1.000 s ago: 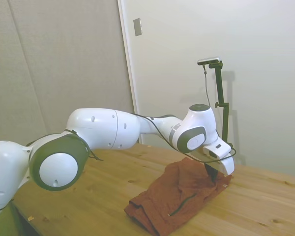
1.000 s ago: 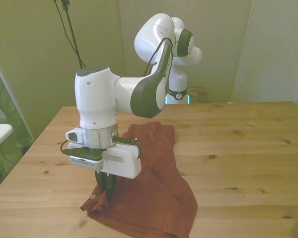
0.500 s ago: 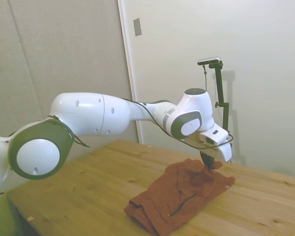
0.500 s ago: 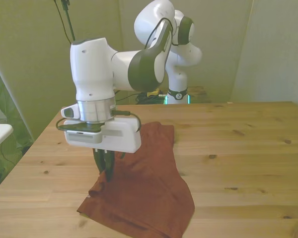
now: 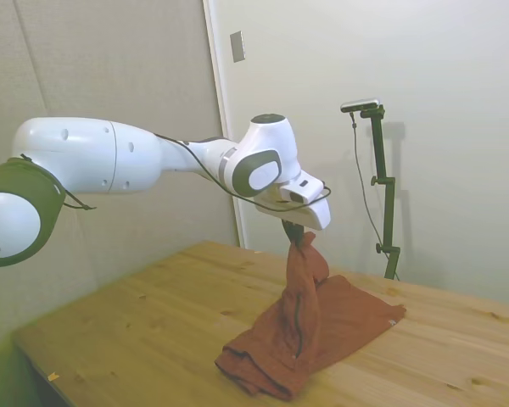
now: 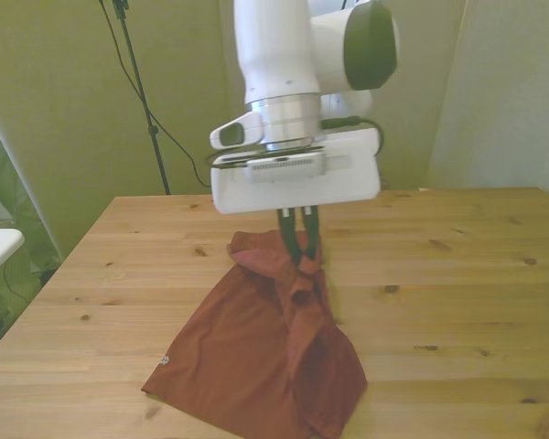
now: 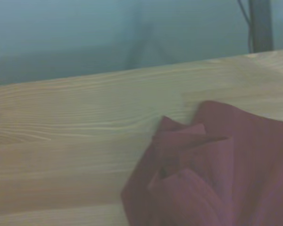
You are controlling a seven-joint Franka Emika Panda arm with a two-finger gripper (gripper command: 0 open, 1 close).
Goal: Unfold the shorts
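White arm's two-finger gripper (image 6: 297,256) pinched closed on a raised fold of the rumpled rust-orange cloth shorts (image 6: 256,352), well above the wooden desk (image 6: 457,293). Cloth hangs from the gripper toward 6 o'clock in a narrow peak; the rest lies spread on the desk. Side view shows a dark zipper-like line (image 5: 301,309) running down the lifted part. Front view shows a small white tag (image 6: 164,361) at the 8 o'clock edge, no readable writing. Wrist view blurry: cloth (image 7: 217,183) on desk only.

Soft, even indoor light — greenish cast in front view; wrist view blurred, hazy blue behind.
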